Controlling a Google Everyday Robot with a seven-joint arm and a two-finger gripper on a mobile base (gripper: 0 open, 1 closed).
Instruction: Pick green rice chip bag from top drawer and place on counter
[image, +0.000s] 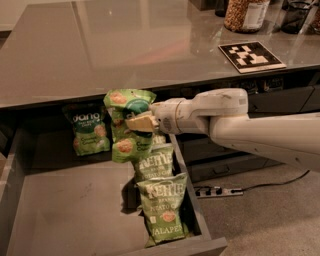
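Note:
My gripper (136, 123) reaches in from the right and is shut on the green rice chip bag (126, 125), a light green "dang" pouch. It holds the bag upright in the air above the open top drawer (65, 210), just below the front edge of the counter (100, 50). The counter is a glossy grey-brown slab with a black-and-white tag (251, 56) at the right.
A second, darker "dang" bag (86, 128) stands at the back of the drawer. Two olive "Kettle" chip bags (164, 209) lean along the drawer's right wall. Jars (245, 14) stand at the counter's far right. A power strip (217, 191) lies on the floor.

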